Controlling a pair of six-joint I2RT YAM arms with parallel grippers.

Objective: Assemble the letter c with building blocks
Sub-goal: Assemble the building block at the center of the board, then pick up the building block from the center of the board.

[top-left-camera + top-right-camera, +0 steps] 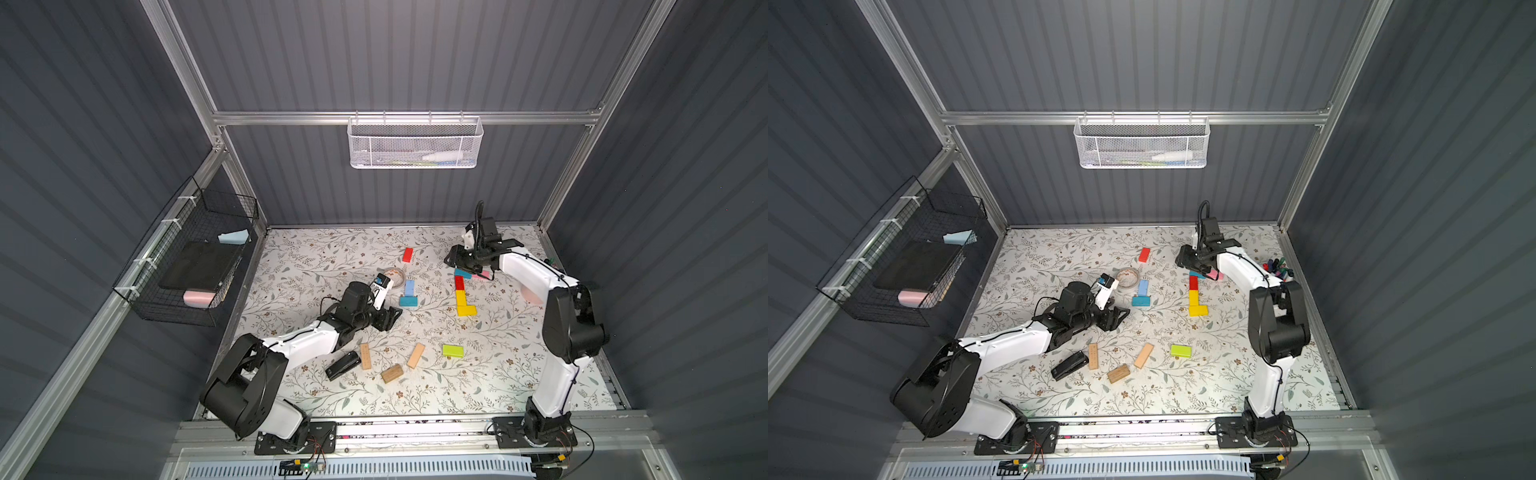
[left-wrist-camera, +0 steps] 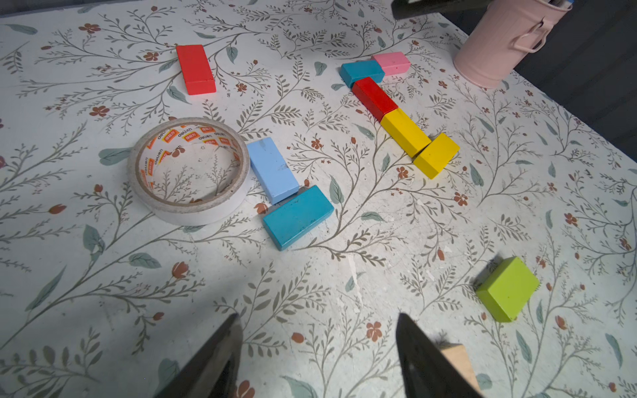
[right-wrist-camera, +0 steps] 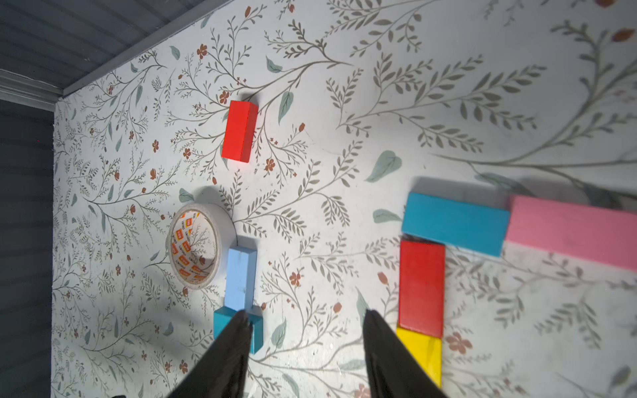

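A joined line of building blocks lies right of centre: pink (image 1: pixel 483 275), teal (image 1: pixel 462 273), red (image 1: pixel 459 283) and two yellow ones (image 1: pixel 461 298) (image 1: pixel 467 310) that turn a corner. My right gripper (image 1: pixel 455 259) hovers open over the line's far end, just left of the teal block (image 3: pixel 455 224) and red block (image 3: pixel 421 287), holding nothing. My left gripper (image 2: pixel 317 318) stands open and empty at mid-table (image 1: pixel 392 318). Loose blocks: red (image 1: pixel 408 254), light blue (image 1: pixel 409 286), teal (image 1: pixel 408 301), lime green (image 1: pixel 452 351) and three tan wood ones (image 1: pixel 365 356) (image 1: pixel 416 355) (image 1: pixel 392 373).
A tape roll (image 1: pixel 395 277) touches the light blue block. A black stapler (image 1: pixel 343 365) lies near the front left. A pink cup (image 2: pixel 499 44) with pens stands at the right edge behind the right arm. Wire baskets hang on the left and back walls.
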